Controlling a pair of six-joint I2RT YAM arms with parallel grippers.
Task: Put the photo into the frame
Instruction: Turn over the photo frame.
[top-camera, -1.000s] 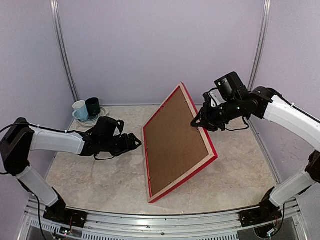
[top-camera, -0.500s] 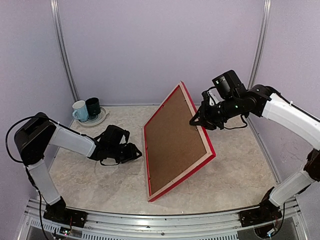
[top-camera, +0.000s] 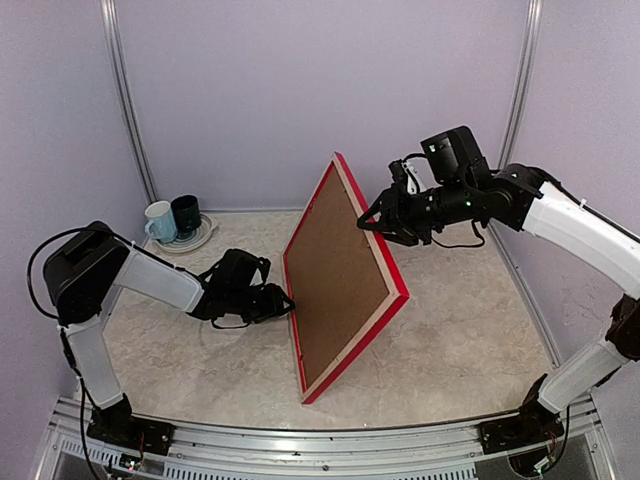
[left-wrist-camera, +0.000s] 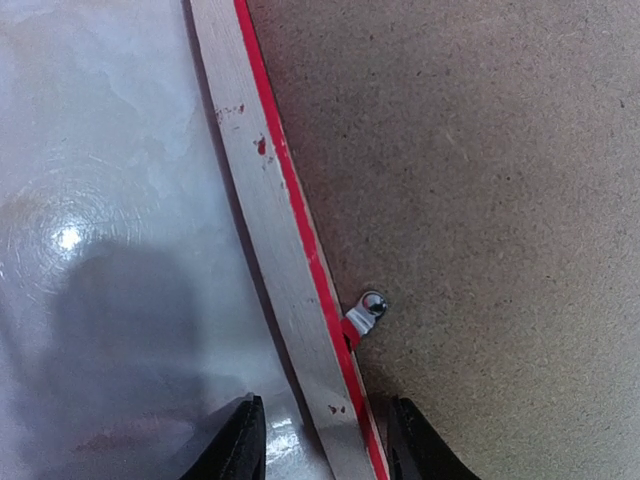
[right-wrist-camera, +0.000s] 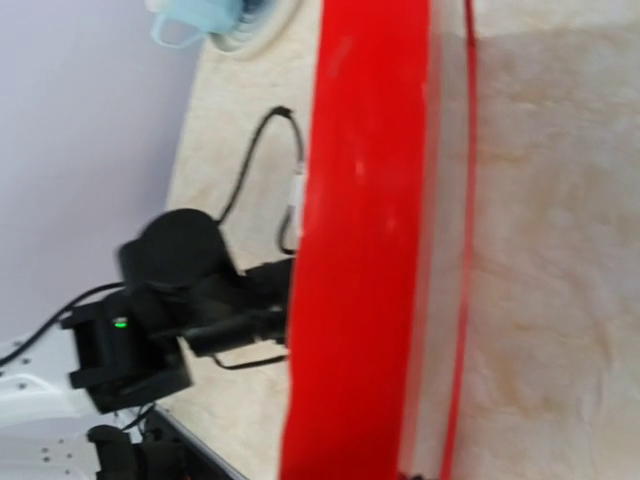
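Note:
The frame (top-camera: 360, 345) stands steeply on its lower edge mid-table, its red front turned away and the brown backing board (top-camera: 335, 290) facing me. My left gripper (top-camera: 285, 300) sits low at the frame's left rail. In the left wrist view this rail (left-wrist-camera: 270, 250) passes between the two dark fingers (left-wrist-camera: 240, 445), next to a small metal tab (left-wrist-camera: 368, 308). My right gripper (top-camera: 372, 222) is at the frame's upper right edge. The right wrist view shows the blurred red frame (right-wrist-camera: 360, 250), so its jaws are hidden. The photo is out of view.
Two mugs (top-camera: 172, 220) on a plate stand at the back left near the wall. The marble-patterned tabletop (top-camera: 470, 340) lies to the right of the frame. Enclosure walls and poles ring the table.
The frame has swung more upright, its top edge moving left with the right gripper. The left gripper has come up to the left rail and narrowed around it.

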